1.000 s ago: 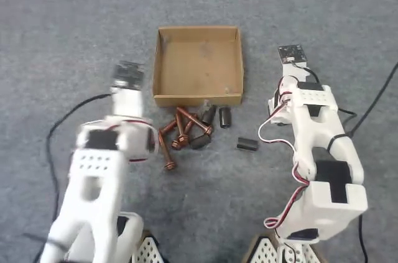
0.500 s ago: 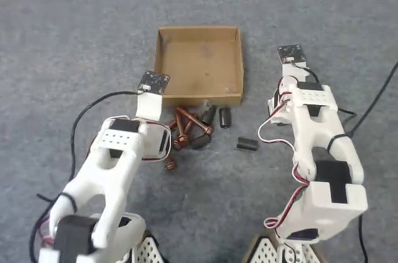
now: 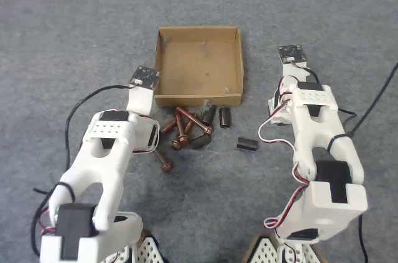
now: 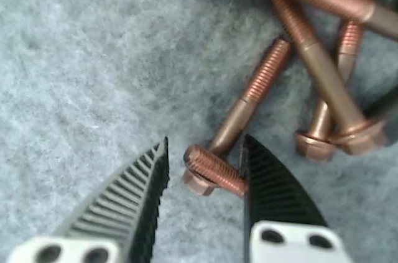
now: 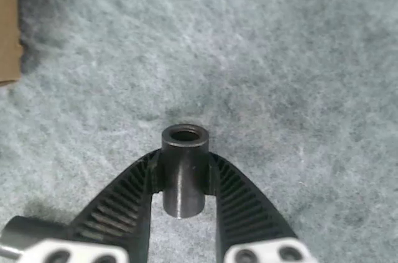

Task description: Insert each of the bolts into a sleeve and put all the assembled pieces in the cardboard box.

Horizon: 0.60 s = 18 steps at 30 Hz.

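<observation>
- My left arm stands over the grey carpet, with its wrist just in front of the box's near left corner.
- The left gripper is partly open and grips nothing.
- One bolt lies slantwise between the jaws. Its threaded shank touches one jaw, and a clear gap separates it from the other.
- The other bolts lie in a loose, crossed heap on the carpet, just beyond the jaw tips and close before the box's front wall.
- The box sits at the middle of the far side, open side up. I can see bare cardboard on its floor.
- Four loose sleeves lie on the carpet. Two are at the right of the heap, one is just beside them, and one is farther right and nearer me.
- My right arm stands to the right of the box.
- The right gripper is closed on a dark sleeve.
- That sleeve stands lengthwise between the jaw tips, pinched on both flanks. Its open bore points up toward the wrist camera, above bare carpet and well apart from the box edge.
</observation>
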Each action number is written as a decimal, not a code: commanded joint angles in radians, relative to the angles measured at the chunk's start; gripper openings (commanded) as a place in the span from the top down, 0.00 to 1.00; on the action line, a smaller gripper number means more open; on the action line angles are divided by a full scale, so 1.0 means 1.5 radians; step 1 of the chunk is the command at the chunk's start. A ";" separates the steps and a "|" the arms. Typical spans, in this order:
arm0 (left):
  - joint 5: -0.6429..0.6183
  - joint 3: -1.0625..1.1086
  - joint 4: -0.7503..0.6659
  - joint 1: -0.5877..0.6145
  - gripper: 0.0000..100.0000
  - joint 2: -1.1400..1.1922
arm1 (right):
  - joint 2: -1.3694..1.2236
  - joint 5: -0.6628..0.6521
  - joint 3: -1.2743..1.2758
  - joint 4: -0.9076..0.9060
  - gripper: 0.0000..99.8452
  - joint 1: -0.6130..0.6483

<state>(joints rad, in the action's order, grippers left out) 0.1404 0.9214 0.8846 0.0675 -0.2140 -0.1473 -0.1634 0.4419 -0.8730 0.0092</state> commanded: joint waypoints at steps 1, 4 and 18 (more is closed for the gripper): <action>0.007 -0.041 0.023 0.004 0.82 -0.017 | 0.005 0.004 -0.005 0.010 0.99 -0.006; 0.007 -0.065 0.081 -0.004 0.82 -0.068 | 0.005 0.004 -0.005 0.010 0.99 -0.006; 0.005 -0.007 0.267 -0.119 0.82 -0.325 | 0.005 0.004 -0.005 0.010 0.99 -0.006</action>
<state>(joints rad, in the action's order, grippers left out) 0.1557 0.8692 1.2497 -0.0706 -0.6498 -0.1473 -0.1634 0.4419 -0.8730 0.0123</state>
